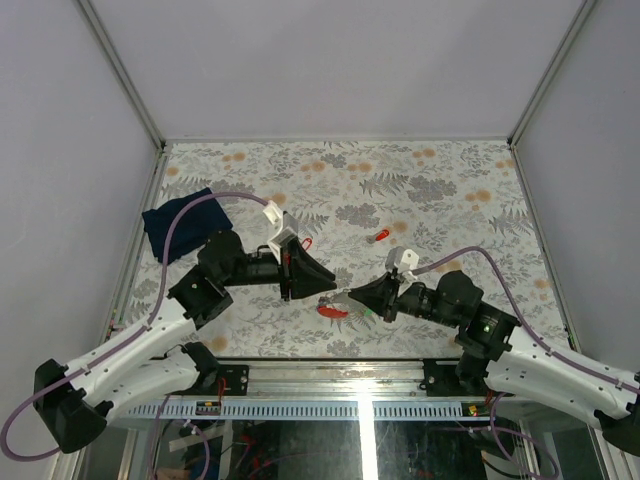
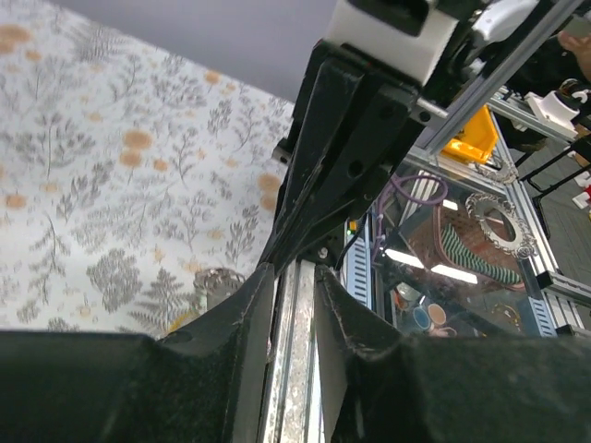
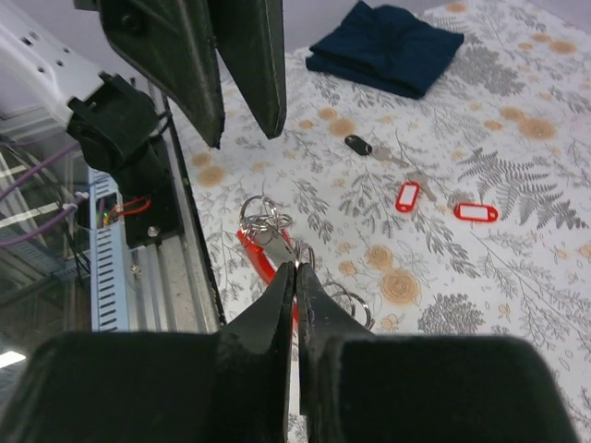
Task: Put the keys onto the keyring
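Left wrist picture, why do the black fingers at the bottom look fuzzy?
Left wrist view: the fingers sit very close to the lens, so they blur, while the flowery table behind looks sharp. Right wrist view: same, fingers soft, red tags crisp.

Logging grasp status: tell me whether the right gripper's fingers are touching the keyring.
Touching. In the right wrist view the right gripper has its fingers shut on the keyring, with wire loops showing on either side of the tips.
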